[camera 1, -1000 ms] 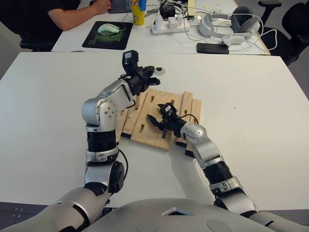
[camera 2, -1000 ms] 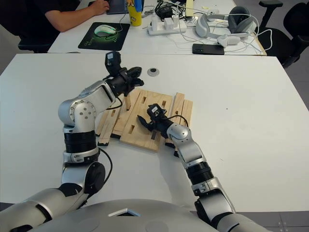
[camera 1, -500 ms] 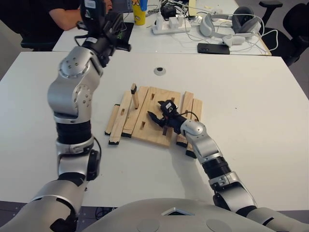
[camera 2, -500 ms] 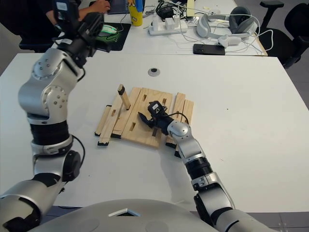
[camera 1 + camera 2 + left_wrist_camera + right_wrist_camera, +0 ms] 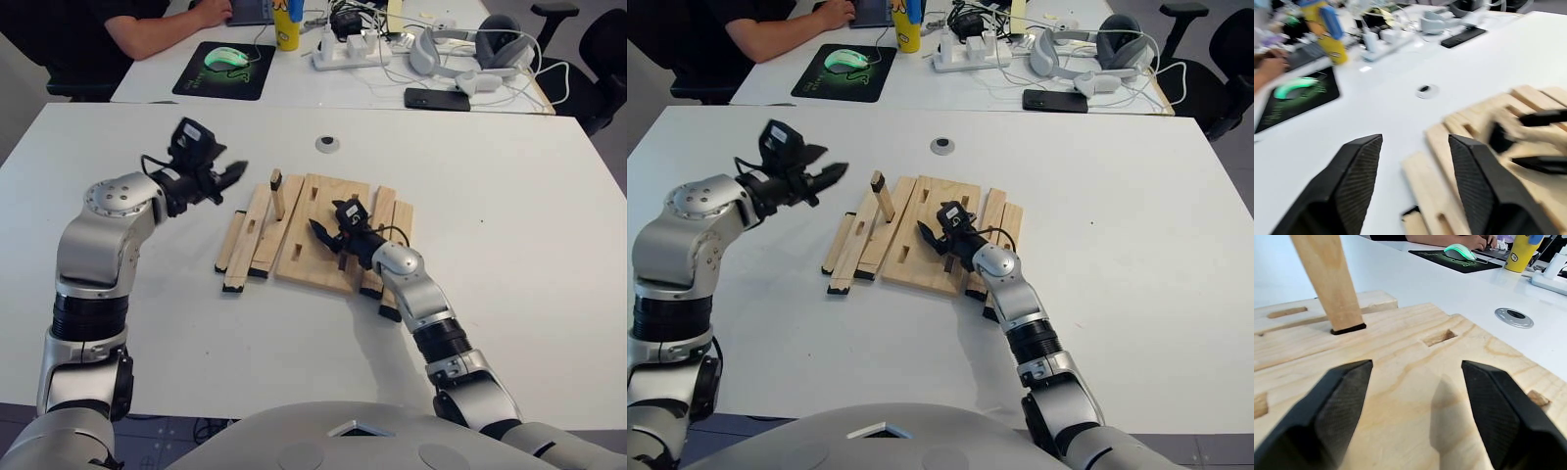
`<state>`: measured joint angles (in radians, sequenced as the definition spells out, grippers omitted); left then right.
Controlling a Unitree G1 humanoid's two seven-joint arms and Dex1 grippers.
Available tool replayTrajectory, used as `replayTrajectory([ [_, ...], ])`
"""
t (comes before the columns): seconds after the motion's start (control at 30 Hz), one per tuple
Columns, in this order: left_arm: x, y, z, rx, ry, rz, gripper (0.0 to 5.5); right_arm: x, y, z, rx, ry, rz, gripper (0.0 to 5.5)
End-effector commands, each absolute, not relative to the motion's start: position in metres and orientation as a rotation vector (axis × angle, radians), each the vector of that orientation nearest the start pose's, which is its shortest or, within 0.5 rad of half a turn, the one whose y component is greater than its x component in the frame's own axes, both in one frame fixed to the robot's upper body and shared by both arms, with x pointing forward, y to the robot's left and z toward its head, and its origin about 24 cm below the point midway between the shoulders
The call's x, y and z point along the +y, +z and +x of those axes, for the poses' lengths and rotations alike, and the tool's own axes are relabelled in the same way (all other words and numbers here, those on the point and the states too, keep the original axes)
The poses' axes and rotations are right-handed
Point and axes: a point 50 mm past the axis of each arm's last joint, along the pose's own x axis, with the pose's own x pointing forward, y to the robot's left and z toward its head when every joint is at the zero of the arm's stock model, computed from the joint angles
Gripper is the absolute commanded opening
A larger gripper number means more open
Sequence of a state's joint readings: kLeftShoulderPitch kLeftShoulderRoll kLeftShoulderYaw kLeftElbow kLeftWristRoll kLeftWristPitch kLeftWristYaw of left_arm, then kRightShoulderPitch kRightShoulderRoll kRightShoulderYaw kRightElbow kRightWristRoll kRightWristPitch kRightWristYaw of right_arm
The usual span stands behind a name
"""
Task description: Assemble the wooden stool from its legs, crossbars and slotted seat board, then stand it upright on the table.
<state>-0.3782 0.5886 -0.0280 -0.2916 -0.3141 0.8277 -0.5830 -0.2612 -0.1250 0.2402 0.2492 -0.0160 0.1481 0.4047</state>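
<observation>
One leg [image 5: 277, 194] stands upright at the far left edge of the seat board [image 5: 313, 250], where it meets the loose slats [image 5: 245, 240]. The board lies flat mid-surface [image 5: 509, 215], with more slats [image 5: 390, 220] along its right side. The right jaws hover wide open and empty just over the board, near the leg. The left jaws, open and empty, hang left of the wood, apart from the leg. Bare surface spreads broadly on every side. A grommet [image 5: 326, 144] sits towards the far edge.
</observation>
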Motion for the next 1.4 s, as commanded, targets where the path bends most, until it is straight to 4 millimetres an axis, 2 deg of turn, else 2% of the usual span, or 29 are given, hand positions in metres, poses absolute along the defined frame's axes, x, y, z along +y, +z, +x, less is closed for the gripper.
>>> replayTrajectory([
  [0.03, 0.18, 0.135, 0.272, 0.377, -0.738, 0.329, 2.75, -0.102, 0.012, 0.279, 0.293, 0.632, -0.21, 3.37],
  [0.23, 0.178, 0.131, 0.274, 0.376, -0.747, 0.351, 2.75, -0.1, 0.013, 0.279, 0.292, 0.644, -0.207, 3.37],
  [0.47, 0.155, 0.127, 0.275, 0.352, -0.779, 0.27, 2.75, -0.096, 0.013, 0.28, 0.293, 0.665, -0.207, 3.37],
  [0.83, 0.137, 0.118, 0.282, 0.338, -0.676, 0.379, 2.75, -0.087, 0.014, 0.278, 0.29, 0.696, -0.205, 3.37],
  [0.97, 0.122, 0.113, 0.283, 0.33, -0.656, 0.332, 2.75, -0.084, 0.013, 0.278, 0.291, 0.711, -0.208, 3.37],
  [1.27, 0.128, 0.111, 0.293, 0.311, -0.507, 0.314, 2.75, -0.08, 0.015, 0.28, 0.284, 0.726, -0.211, 3.37],
  [1.4, 0.132, 0.113, 0.296, 0.296, -0.463, 0.302, 2.22, -0.078, 0.015, 0.28, 0.283, 0.732, -0.213, 3.37],
])
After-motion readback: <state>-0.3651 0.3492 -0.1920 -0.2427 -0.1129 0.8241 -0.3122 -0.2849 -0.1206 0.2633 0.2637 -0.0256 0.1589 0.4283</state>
